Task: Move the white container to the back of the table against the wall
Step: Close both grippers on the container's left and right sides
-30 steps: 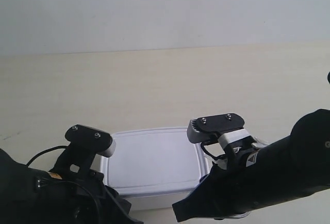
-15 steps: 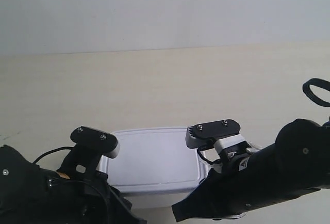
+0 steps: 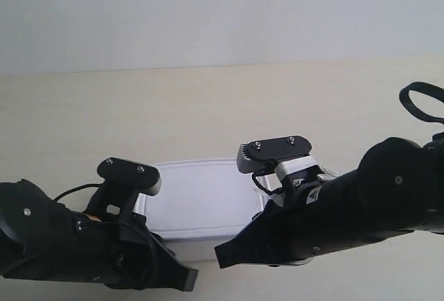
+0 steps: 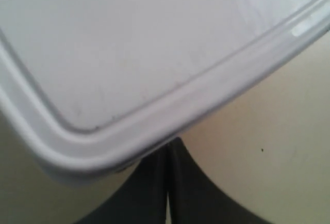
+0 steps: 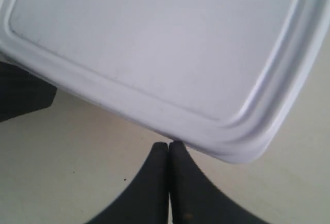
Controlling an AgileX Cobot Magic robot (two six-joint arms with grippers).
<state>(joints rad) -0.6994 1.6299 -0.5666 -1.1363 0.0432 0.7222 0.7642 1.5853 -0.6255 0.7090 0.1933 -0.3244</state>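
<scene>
We are looking at the white container (image 3: 201, 200) sitting low in the exterior view, over the near part of the table (image 3: 208, 107) and well apart from the wall (image 3: 208, 10) behind it. It is lying between two dark arms. The arm at the exterior view's left (image 3: 69, 245) is at the near long side, by its left corner, and the arm at the exterior view's right (image 3: 347, 211) is at the same side, by its right corner. Both are touching it or just beside it (we cannot tell which from this angle).

In the left wrist view we are seeing the left gripper (image 4: 168, 154) with its two dark fingers (image 4: 149, 182) drawn tight together, only a thin seam between them. Their tips are disappearing beneath a rounded corner of the lid (image 4: 129, 53).

In the right wrist view the right gripper (image 5: 169, 146) is likewise pinched closed, with nothing between its fingers (image 5: 154, 182). Its tips are meeting the lid's rim close to another rounded corner.

The container is resting on the table.
</scene>
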